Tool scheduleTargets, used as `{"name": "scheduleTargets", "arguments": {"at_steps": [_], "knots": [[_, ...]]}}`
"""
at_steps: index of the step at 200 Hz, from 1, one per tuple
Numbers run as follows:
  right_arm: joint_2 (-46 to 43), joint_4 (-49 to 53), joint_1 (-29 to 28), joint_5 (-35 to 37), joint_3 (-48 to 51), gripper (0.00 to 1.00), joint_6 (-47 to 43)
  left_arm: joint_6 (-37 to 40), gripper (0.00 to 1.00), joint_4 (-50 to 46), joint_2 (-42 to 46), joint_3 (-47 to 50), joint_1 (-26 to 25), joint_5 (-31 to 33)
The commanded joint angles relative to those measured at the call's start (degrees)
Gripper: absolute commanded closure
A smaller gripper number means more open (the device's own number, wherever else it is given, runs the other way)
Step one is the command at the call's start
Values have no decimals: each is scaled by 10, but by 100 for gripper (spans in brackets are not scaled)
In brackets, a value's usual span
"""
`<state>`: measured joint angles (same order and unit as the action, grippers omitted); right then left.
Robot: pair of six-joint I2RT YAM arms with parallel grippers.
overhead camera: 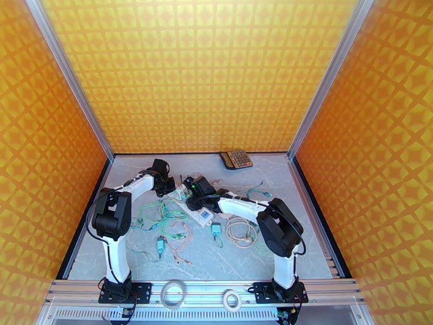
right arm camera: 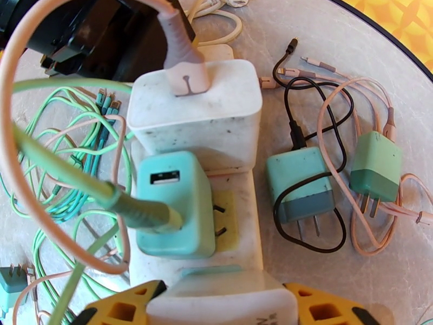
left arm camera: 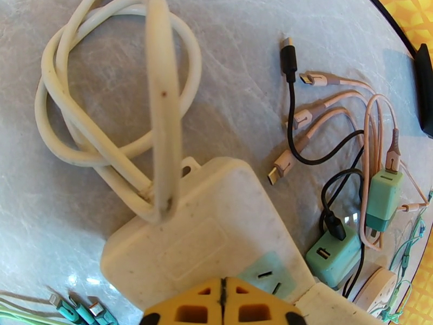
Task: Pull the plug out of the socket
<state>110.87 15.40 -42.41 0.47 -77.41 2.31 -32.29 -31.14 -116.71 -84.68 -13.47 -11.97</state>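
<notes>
A white plug [right arm camera: 222, 299] at the bottom edge of the right wrist view bears dark print, cut off by the frame, with only a letter like N legible; a pink connector [right arm camera: 184, 79] carries an embossed fork-shaped sign; the calculator [overhead camera: 236, 158] keys are too small to read.

I see a booth closed in on three sides by orange-yellow walls with a repeating diamond pattern: a back wall [overhead camera: 200, 71] and two side walls [overhead camera: 48, 131] that slant in. Silver metal posts [overhead camera: 325, 77] mark the back corners. The counter [overhead camera: 303, 250] is pale grey, marble-veined, with dark edging. A ribbed aluminium rail [overhead camera: 205, 299] runs along its near edge. The light is bright and even.
</notes>
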Motion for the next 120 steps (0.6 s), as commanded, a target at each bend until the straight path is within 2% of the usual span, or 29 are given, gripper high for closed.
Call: {"name": "scheduleTargets", "arguments": {"at_steps": [1,66,120], "knots": [[-35,-27,-6,-4,-18,67,5,6,96,-25,-34,0,0,22],[44,-7,-7,-25,-47,66,28,17,96,-29,-27,-1,-1,30],[40,-20,-3,-52,-40,66,57,21,96,-28,-30,3,-3,33]]}}
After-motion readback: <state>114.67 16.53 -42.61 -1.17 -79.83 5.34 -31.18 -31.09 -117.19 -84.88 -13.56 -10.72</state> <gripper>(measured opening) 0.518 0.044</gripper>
